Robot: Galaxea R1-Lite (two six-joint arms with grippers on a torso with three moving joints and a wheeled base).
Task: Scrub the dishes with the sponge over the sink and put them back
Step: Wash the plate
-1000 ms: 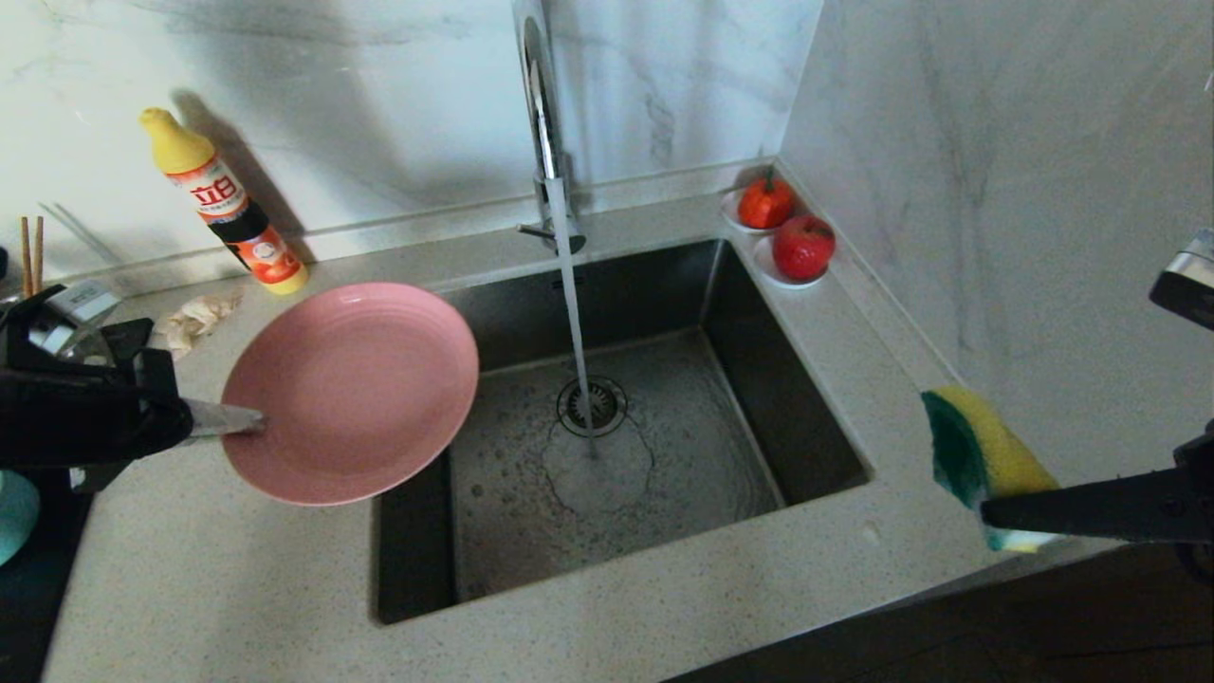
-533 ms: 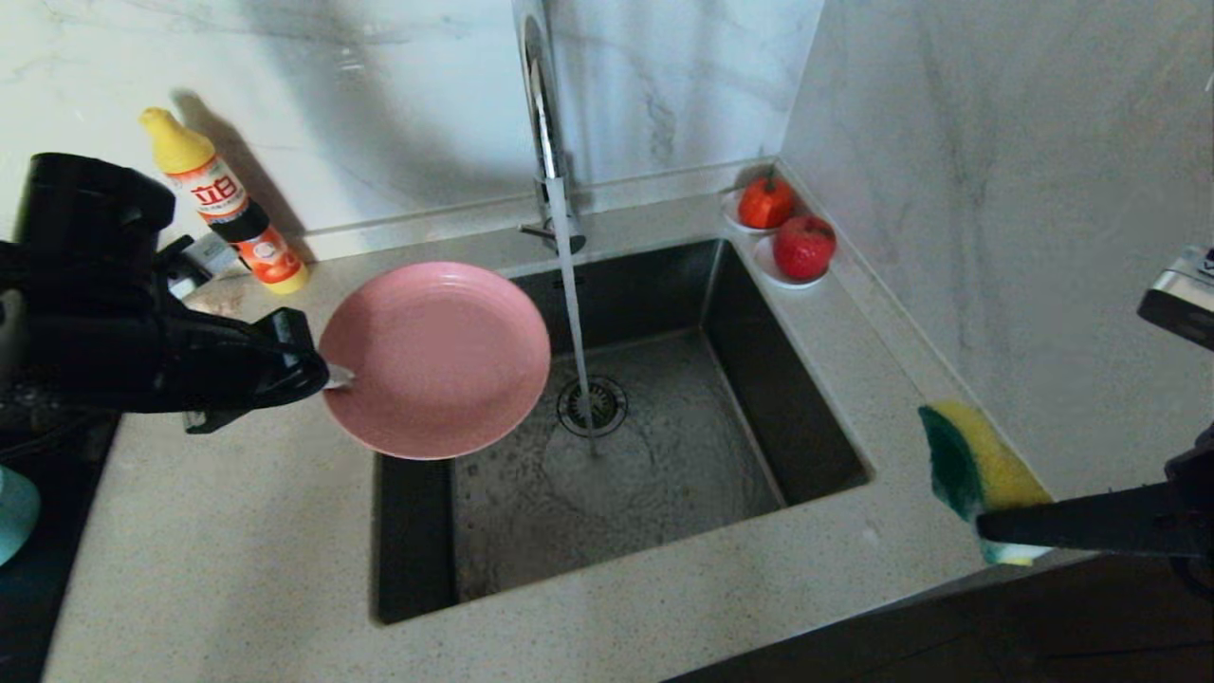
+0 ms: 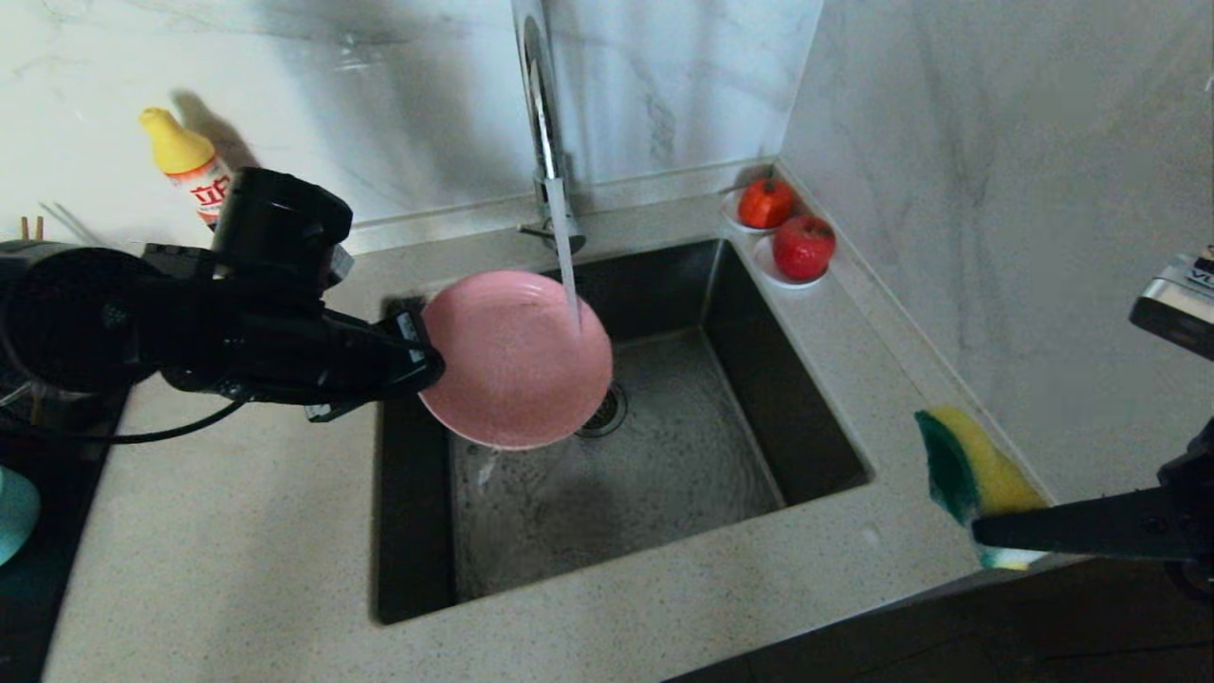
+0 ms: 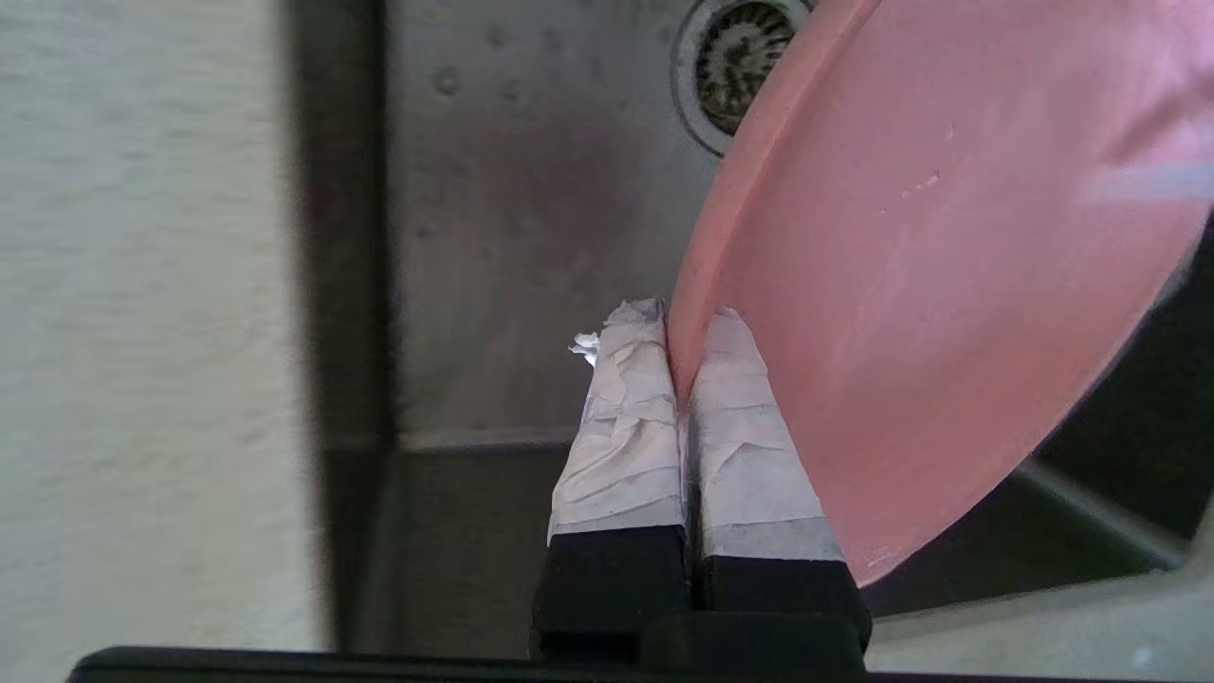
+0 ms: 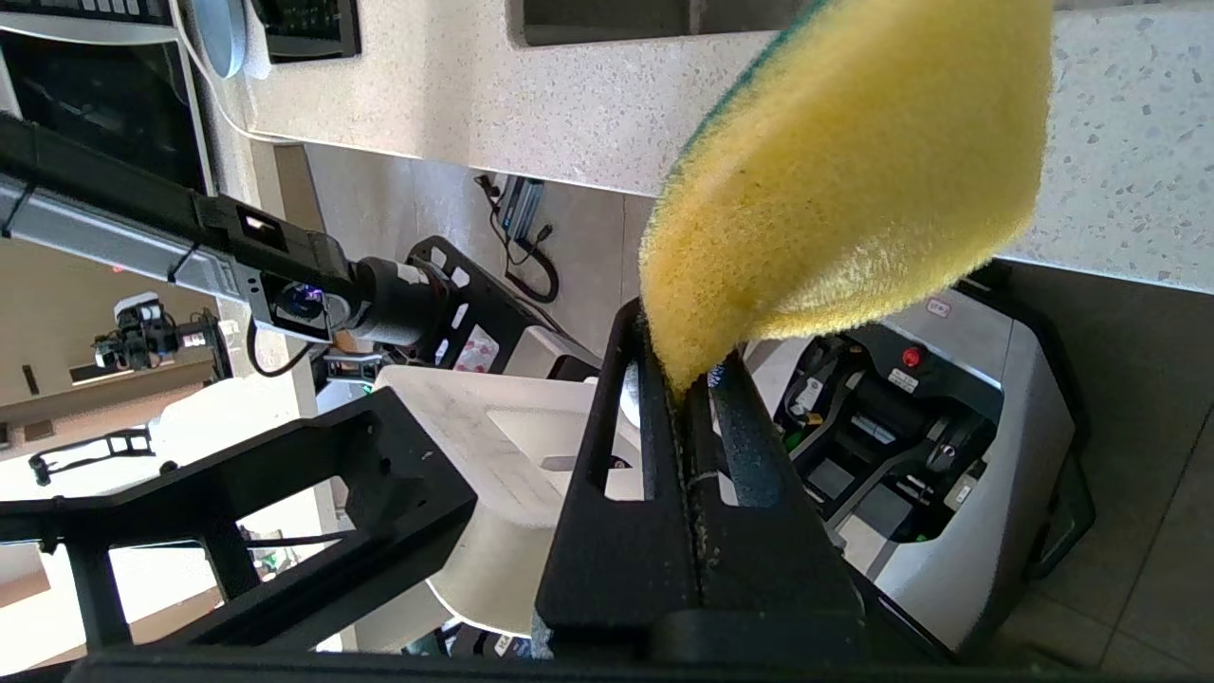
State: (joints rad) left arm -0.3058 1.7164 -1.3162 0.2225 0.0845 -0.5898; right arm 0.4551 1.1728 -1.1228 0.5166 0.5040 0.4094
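Head view shows the plate (image 3: 515, 359) held tilted over the sink (image 3: 664, 455), nearer the sink's left wall than its right, with its pink face turned up. Water (image 3: 566, 266) from the tap (image 3: 542, 142) strikes the plate near its far rim, and water runs off the near rim into the basin. The plate partly covers the drain (image 3: 607, 410).

The left gripper (image 4: 678, 327) pinches the plate's left rim, its taped fingers (image 4: 621, 427) pressed together on either side of the edge.

The sponge (image 3: 969, 470) hangs over the counter (image 3: 237, 569) at the sink's right front corner, well apart from the plate, green layer toward the sink. The right gripper (image 5: 688, 384) is clamped tight on one end of it.

Behind the left arm, a bottle (image 3: 185, 163) stands against the back wall. Two red fruits (image 3: 802, 246) sit on saucers at the counter's far right corner.
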